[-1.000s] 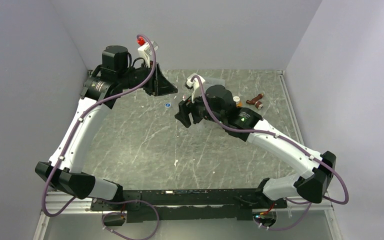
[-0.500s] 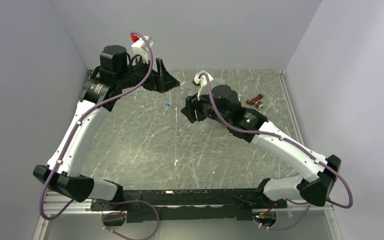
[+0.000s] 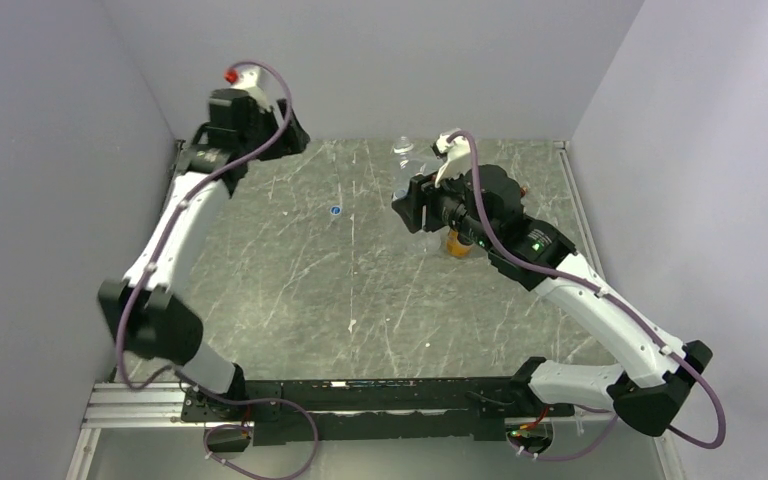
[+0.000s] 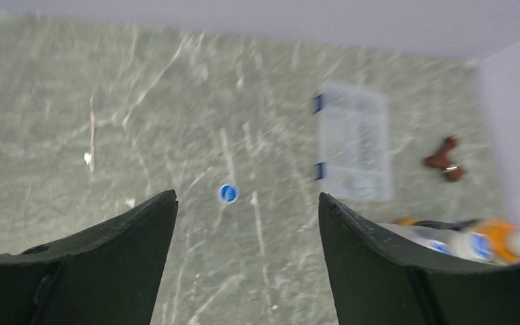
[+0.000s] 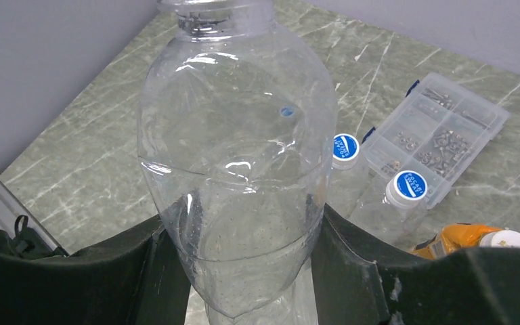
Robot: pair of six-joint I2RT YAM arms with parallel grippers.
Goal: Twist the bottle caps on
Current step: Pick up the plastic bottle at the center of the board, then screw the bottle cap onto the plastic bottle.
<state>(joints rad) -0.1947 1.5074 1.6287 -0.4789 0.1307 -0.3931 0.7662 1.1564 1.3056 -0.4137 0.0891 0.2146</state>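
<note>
Clear bottle tight between right jaws, neck up across them; left jaws wide, empty.

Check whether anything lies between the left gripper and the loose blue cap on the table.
Nothing visible does. The loose blue cap lies alone on the table beyond the open left gripper; the clear box sits well aside.

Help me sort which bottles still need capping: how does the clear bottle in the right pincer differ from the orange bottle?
Colour: the clear bottle is see-through, the orange bottle orange.
Hold: the clear bottle stands upright, clamped in the right pincer; the orange bottle rests on the table, ungripped.
Cap: the orange bottle wears a white cap; the clear bottle's neck shows none in view.
Both are plastic bottles.
</note>
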